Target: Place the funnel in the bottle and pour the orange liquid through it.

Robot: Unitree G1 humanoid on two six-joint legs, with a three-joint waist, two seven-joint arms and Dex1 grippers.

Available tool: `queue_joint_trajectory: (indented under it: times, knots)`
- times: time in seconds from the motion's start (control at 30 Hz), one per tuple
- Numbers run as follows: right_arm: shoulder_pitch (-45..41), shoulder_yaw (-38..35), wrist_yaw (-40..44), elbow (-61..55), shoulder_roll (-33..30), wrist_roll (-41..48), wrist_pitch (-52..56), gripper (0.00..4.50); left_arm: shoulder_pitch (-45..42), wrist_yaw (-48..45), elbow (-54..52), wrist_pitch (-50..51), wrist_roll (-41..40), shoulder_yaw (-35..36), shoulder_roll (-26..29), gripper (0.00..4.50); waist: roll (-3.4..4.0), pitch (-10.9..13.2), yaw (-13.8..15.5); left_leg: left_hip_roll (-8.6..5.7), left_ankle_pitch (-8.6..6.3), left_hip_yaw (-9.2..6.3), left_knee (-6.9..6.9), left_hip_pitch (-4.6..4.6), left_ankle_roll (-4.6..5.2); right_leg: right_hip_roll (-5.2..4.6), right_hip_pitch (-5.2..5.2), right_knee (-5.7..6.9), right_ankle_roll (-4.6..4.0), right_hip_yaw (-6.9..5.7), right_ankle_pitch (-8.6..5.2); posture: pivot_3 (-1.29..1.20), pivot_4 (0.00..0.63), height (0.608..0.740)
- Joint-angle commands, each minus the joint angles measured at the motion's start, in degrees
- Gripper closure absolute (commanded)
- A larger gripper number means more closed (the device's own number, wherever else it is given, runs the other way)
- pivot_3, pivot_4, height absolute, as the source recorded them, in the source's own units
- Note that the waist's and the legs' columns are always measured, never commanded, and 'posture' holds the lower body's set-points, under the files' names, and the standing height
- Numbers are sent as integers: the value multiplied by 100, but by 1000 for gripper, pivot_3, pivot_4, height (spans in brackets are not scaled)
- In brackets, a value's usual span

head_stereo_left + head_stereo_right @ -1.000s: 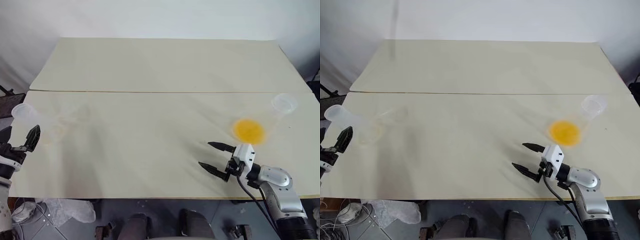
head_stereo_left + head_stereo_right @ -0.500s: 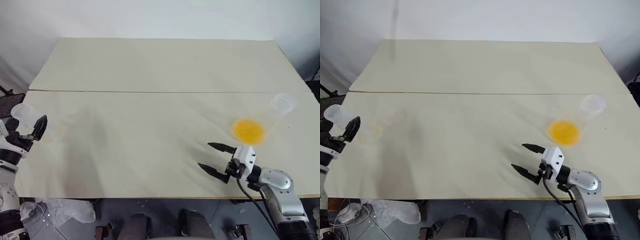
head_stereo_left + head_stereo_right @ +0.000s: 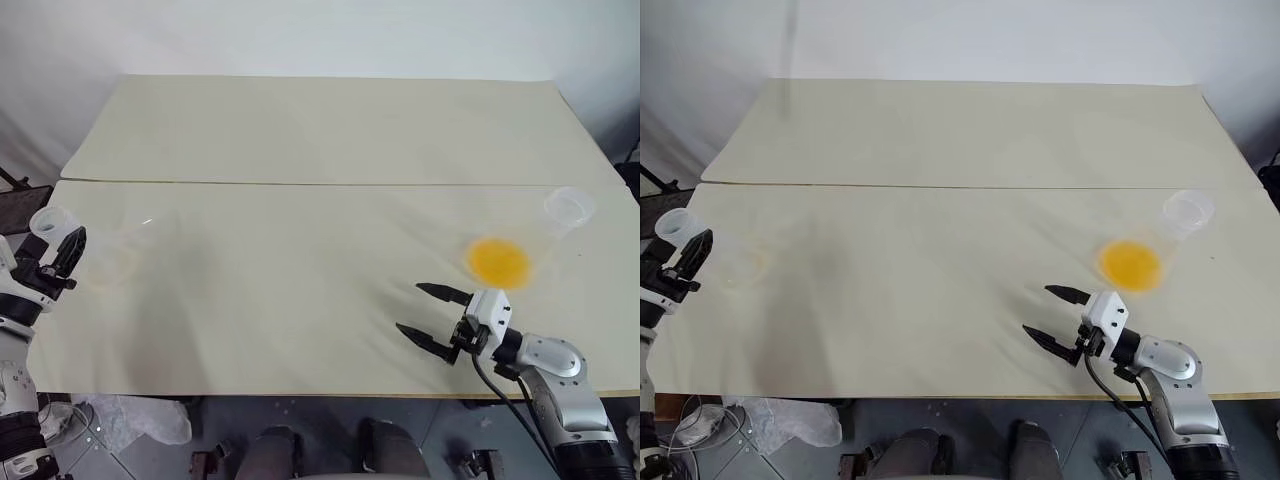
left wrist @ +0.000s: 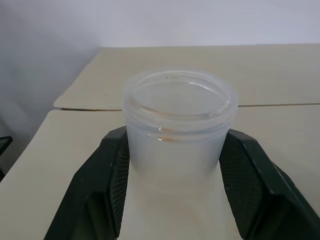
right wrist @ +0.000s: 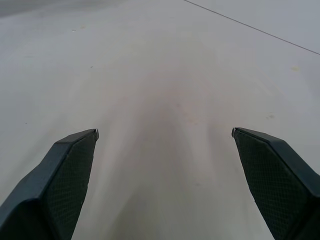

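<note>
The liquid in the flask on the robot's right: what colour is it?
Yellow-orange liquid, clearest in the left eye view.

Left gripper (image 4: 176,165) on flask neck (image 4: 179,127).
I see both black fingers (image 4: 107,190) pressed against its frosted sides, above the cream table (image 4: 280,125).

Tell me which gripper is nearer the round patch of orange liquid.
Right. The right gripper hangs open just short of the orange liquid, while the left gripper is far across the cream table, fingers around a clear flask neck.
</note>
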Motion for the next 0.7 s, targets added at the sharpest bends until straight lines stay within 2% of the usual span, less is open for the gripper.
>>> queue_joint_trajectory:
  times: [0.03,0.2,0.33,0.47,0.6,0.7]
  knots:
    - [22,-196,-17,-201,-35,210,6,0,9,-492,-407,-8,-193,69,338,2221,-1,1,0,0,0,0,0,-1,0,1,-1,0,0,0,0,0,150,740]
    - [204,-395,130,-455,-155,525,137,0,-260,-1114,-967,586,-513,-241,696,2221,-1,1,21,0,0,-3,1,-7,0,-2,-2,0,0,4,0,0,150,740]
    - [354,-535,225,-661,-218,757,239,0,-994,-1513,-1001,930,-592,-776,899,2221,-2,1,18,-3,2,-8,6,-10,3,-1,-1,2,0,8,0,0,150,740]
    - [500,-662,277,-877,-255,936,306,0,-1706,-1916,-962,1143,-545,-1390,858,2221,-2,1,7,-3,3,2,7,-10,3,2,-8,10,1,1,0,0,150,740]
    - [815,-924,396,-1466,-424,1285,497,0,-2912,-2633,-942,1510,-439,-2821,169,2221,-2,1,70,-6,5,10,8,-16,6,4,-17,21,1,2,1,0,150,740]
    - [1045,-1088,455,-1761,-601,1394,614,0,-3390,-2981,-726,1486,-271,-3323,-246,2221,-4,2,62,-14,7,-13,70,-71,12,4,-37,35,10,-8,5,0,150,740]
